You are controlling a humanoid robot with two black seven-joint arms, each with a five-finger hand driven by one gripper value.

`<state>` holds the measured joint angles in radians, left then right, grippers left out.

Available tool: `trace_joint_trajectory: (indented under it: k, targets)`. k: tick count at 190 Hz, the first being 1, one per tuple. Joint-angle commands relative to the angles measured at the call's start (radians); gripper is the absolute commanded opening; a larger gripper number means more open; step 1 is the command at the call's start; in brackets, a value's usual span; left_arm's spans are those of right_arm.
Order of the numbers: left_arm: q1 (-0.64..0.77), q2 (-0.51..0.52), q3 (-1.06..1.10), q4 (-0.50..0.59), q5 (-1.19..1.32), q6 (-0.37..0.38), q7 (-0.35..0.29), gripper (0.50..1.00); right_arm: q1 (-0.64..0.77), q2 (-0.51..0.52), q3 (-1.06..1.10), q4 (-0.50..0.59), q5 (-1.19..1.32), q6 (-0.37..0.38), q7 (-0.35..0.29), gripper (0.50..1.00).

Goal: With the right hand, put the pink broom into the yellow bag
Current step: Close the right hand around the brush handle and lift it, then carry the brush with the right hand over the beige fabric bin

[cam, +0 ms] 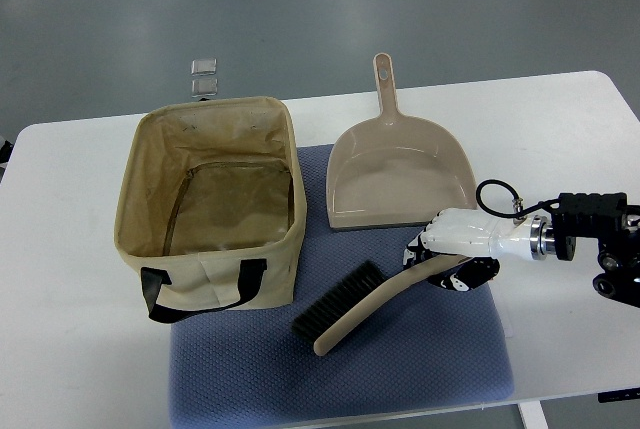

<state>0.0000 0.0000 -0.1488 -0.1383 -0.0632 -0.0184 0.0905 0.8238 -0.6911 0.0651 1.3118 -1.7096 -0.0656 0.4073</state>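
On the white worktop [80, 349], the pink broom [365, 304] lies on a blue mat [440, 369] right of the yellow bag [210, 199], its handle grasped by the right robot hand [450, 249], so it should be lifted level and carried left over the bag's open top.

So the broom [352, 306] is really more of a tan-beige hand brush with dark bristles, lying flat and diagonal, bristle end toward the lower left, curved handle running up to the right. The bag [212, 207] is a khaki-yellow fabric tote, standing upright and wide open, nothing inside, black strap handle on its near side, just left of the broom.
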Motion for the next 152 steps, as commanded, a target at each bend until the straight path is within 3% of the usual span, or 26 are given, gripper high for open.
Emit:
trace_joint_trajectory:
  k: [1, 42, 78, 122, 152]
  targets:
    - [0.0, 0.0, 0.0, 0.0, 0.0, 0.0, 0.0, 1.0, 0.003, -0.007, 0.004, 0.001, 0.002, -0.005, 0.002, 0.5]
    - [0.0, 0.0, 0.0, 0.0, 0.0, 0.0, 0.0, 1.0, 0.009, -0.045, 0.108, 0.001, 0.024, -0.016, 0.019, 0.5]
    - [0.0, 0.0, 0.0, -0.001, 0.0, 0.0, 0.0, 1.0, 0.015, -0.119, 0.168, 0.001, 0.051, -0.011, 0.08, 0.5]
    - [0.0, 0.0, 0.0, 0.0, 0.0, 0.0, 0.0, 1.0, 0.074, -0.182, 0.179, 0.0, 0.177, -0.006, 0.084, 0.5]
    - [0.0, 0.0, 0.0, 0.0, 0.0, 0.0, 0.0, 1.0, 0.173, -0.229, 0.205, -0.023, 0.269, 0.087, 0.084, 0.5]
